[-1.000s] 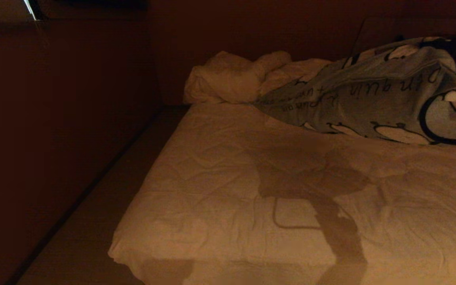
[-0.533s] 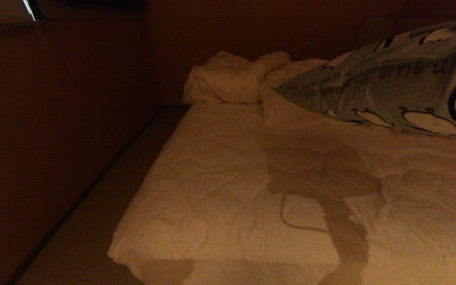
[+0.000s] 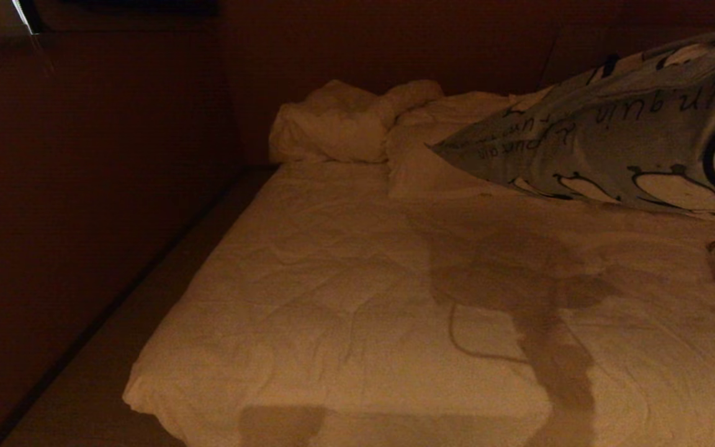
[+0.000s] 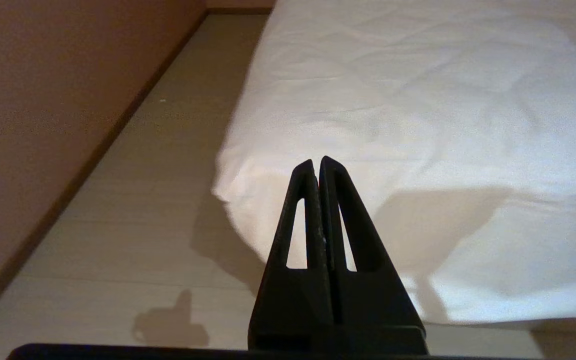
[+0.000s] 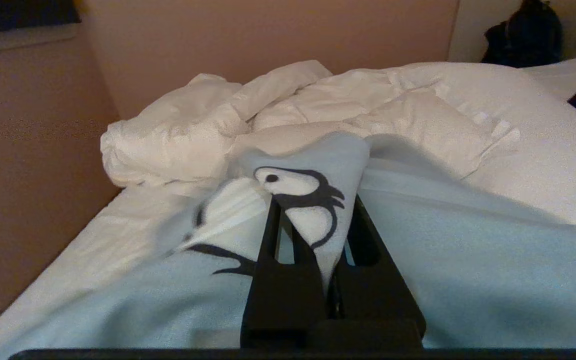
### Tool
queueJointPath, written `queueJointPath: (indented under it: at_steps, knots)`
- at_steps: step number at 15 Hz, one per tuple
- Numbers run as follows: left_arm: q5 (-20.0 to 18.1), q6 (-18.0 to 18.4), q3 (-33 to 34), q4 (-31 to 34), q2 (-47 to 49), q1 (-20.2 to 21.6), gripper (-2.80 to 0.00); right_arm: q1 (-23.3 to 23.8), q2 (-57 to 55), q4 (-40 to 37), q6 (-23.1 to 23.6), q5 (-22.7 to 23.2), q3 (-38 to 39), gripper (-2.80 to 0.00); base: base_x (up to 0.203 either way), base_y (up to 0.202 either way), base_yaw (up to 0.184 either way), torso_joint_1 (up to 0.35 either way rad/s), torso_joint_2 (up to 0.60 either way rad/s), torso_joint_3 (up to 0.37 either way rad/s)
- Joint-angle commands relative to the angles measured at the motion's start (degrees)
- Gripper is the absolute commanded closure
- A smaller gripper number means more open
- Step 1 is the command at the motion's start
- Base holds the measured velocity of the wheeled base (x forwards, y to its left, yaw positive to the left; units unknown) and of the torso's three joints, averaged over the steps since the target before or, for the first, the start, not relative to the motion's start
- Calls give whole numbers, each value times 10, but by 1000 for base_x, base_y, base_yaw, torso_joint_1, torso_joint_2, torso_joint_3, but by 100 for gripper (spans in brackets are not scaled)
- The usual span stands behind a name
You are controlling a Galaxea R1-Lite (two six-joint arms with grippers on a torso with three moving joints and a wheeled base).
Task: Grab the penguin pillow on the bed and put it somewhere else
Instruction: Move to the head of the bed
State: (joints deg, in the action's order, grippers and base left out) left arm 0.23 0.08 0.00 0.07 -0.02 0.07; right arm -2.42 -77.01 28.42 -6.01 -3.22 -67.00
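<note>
Both grippers are closed: the right gripper [image 5: 318, 235] pinches the grey-blue penguin-printed pillow [image 3: 630, 143] by its fabric edge, likely to carry it off the white-quilted bed [image 3: 345, 298]. Pressed together on nothing, the left gripper [image 4: 317, 165] hangs parked by the bed's corner.

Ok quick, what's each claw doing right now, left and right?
Left claw: shut, empty, off the corner of the bed.
Right claw: shut on the penguin pillow, pinching a fold of its fabric.

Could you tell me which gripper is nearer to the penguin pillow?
Right. The right gripper is shut on the penguin pillow; the left gripper hangs shut by the bed's corner.
</note>
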Motion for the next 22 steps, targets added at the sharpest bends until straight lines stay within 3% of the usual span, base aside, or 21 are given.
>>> queueJointPath:
  at_steps: [1,5,8,11,15,18,22]
  knots:
    - [0,0,0,0,0,0,0,8,-2,2,-1,0,-1,0,0,-194,4,6,4,2]
    - [0,0,0,0,0,0,0,36,-6,2,-2,1,-10,0,0,-196,0,1,2,3]
    - [0,-1,0,0,0,0,0,80,-8,1,-6,44,-15,0,0,-193,-1,0,-1,3]
    - [0,-1,0,0,0,0,0,123,-28,1,-13,53,-33,0,0,-195,-1,1,1,1]
    - [0,-1,0,0,0,0,0,199,-92,0,-57,62,-88,0,0,-195,1,-1,3,2]
    - [0,-1,0,0,0,0,0,255,-146,0,-102,116,-129,0,0,-192,1,4,4,0]
    - [0,-1,0,0,0,0,0,307,-201,-4,-123,125,-179,0,0,-194,0,3,2,2]
